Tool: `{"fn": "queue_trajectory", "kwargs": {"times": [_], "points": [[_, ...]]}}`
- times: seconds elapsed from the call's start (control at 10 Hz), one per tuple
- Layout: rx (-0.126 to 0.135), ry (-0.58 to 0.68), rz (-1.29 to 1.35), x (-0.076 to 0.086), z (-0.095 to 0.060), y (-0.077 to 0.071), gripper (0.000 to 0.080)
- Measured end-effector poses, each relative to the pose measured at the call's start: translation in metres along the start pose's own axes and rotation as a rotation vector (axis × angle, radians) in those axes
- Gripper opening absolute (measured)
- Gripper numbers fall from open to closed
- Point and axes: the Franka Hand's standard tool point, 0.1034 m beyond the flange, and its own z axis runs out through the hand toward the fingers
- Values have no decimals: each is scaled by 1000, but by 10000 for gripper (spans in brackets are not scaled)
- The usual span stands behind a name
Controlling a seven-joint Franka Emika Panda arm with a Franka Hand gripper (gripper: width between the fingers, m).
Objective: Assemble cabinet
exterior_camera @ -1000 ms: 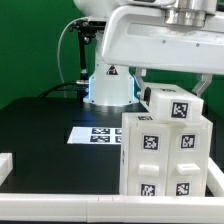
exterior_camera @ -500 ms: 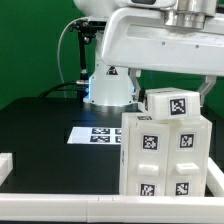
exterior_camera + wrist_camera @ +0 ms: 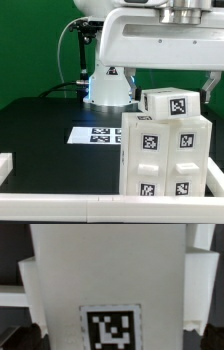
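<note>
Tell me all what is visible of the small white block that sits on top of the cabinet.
The small white block looks like plastic, boxy, with a black-and-white tag on its facing side. It rests slightly tilted on top of the cabinet, at the exterior view's right. The gripper is above it, jaws open on either side, apparently not clamping it.

arm (image 3: 160, 45): white glossy shell | base (image 3: 108, 85): white | black cable (image 3: 68, 50)
</note>
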Motion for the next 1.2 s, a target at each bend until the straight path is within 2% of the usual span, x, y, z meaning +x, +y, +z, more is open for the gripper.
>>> {"fn": "queue_trajectory", "kwargs": {"times": [0.5,0.7,1.0,1.2], "points": [[-2,-6,0,-1,3,1,797],[-3,-5,0,-1,3,1,558],[-10,-5,45,-1,3,1,561],[-19,-5,185,-2,3,-2,561]]}}
